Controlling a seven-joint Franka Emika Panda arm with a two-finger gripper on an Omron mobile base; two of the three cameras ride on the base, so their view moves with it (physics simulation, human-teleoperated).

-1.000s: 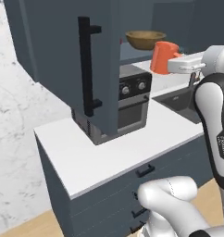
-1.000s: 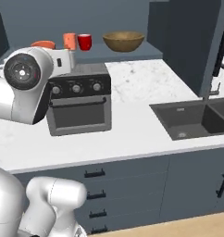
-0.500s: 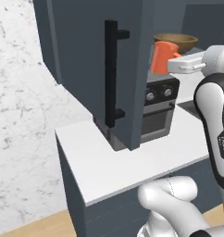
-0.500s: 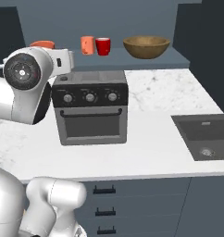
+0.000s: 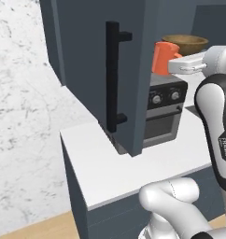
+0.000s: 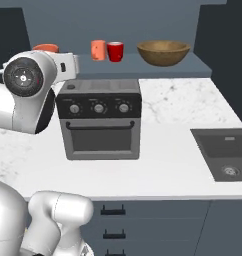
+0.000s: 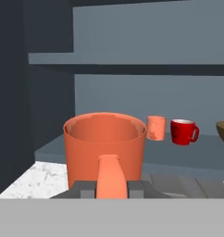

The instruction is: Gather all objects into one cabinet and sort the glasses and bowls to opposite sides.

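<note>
— What's the gripper [image 7: 111, 190] doing?
— Its jaws pinch the handle of an orange cup [image 7: 105, 146], held upright above the countertop oven [image 6: 100, 119].
— And the rest?
— On the cabinet shelf [image 6: 200, 66]: a small orange tumbler [image 6: 98, 50] just left of the red mug [image 6: 115, 51], the wooden bowl [image 6: 163, 52] farther right.

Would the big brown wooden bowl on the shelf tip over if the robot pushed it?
Probably not: the wide brown wooden bowl sits low and broad on the cabinet shelf, so it would likely slide rather than tip. It looks stiff. Its curved sides might slip in a narrow gripper.
</note>
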